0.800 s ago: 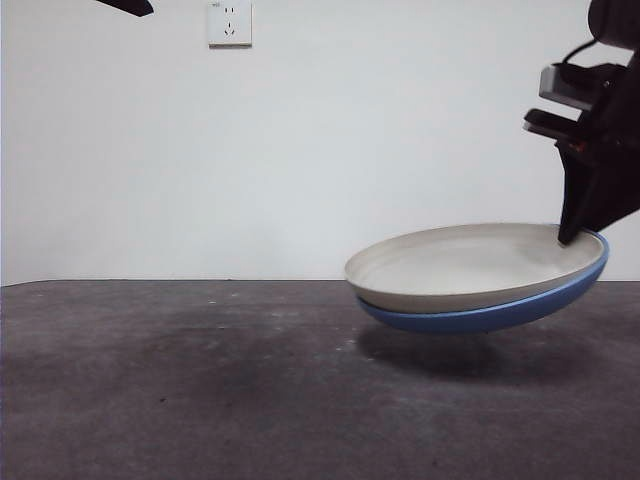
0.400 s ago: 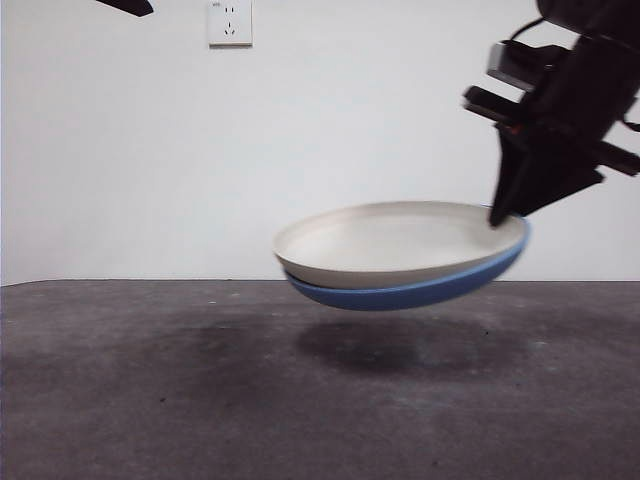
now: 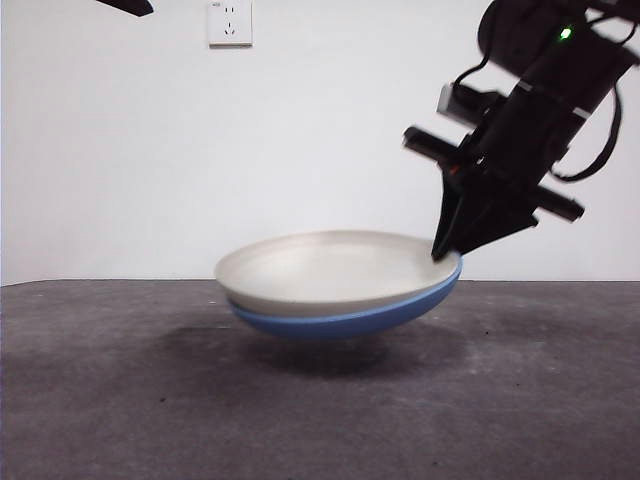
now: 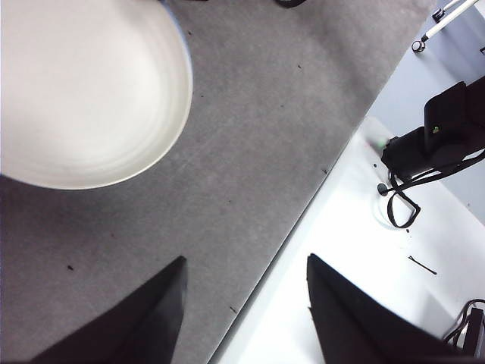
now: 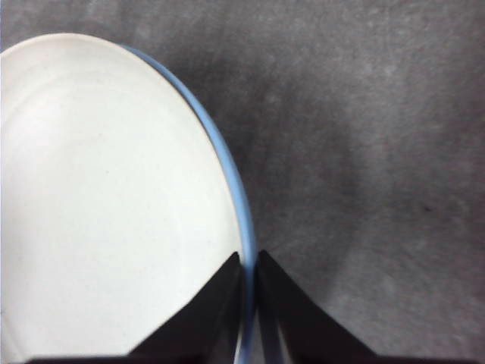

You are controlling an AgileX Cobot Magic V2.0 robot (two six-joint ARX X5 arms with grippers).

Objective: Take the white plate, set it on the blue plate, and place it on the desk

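Observation:
The white plate (image 3: 330, 268) lies nested in the blue plate (image 3: 340, 322). My right gripper (image 3: 447, 255) is shut on the right rim of both plates and holds the stack tilted, its left side lower, just above the desk (image 3: 120, 400) near the middle. In the right wrist view the jaws (image 5: 250, 262) pinch the blue rim (image 5: 227, 182) beside the white plate (image 5: 106, 205). My left gripper (image 4: 246, 259) is open and empty, high above the desk, with the white plate (image 4: 83, 91) below it. It shows as a black tip (image 3: 125, 6) at the top left.
A wall socket (image 3: 229, 22) is on the white wall behind. In the left wrist view the desk's edge (image 4: 303, 197) runs diagonally, with a white surface and black equipment (image 4: 447, 136) beyond it.
My right gripper has carried the stacked plates to the left and lower, from the right side towards the middle of the desk. The left arm has not moved.

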